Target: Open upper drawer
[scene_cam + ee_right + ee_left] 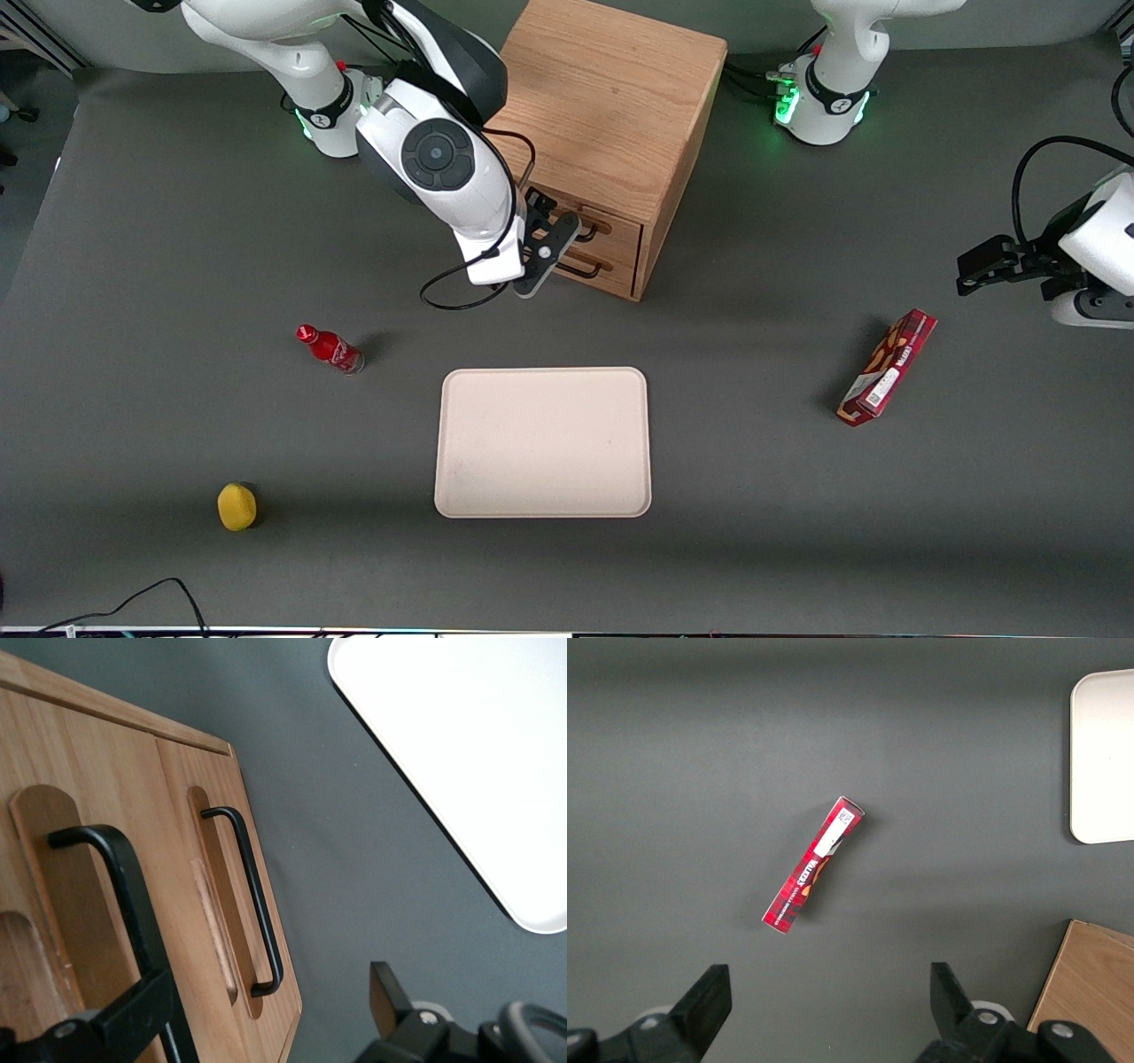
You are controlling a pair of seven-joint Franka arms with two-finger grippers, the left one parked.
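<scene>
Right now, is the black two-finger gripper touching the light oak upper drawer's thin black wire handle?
Cannot tell: in the right wrist view, one finger of the gripper overlaps that handle; no plain contact or gap.

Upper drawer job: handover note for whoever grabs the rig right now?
Gripper: open, right in front of the cabinet, fingers wide apart. In the right wrist view one finger sits at the upper drawer's handle, the other out over the table; nothing clamped.
Upper drawer: looks shut, face flush with the cabinet front.
Lower drawer: shut, handle untouched.
Done: approach to the handle.
Left: close on the upper handle, pull the drawer out toward the tray.
</scene>
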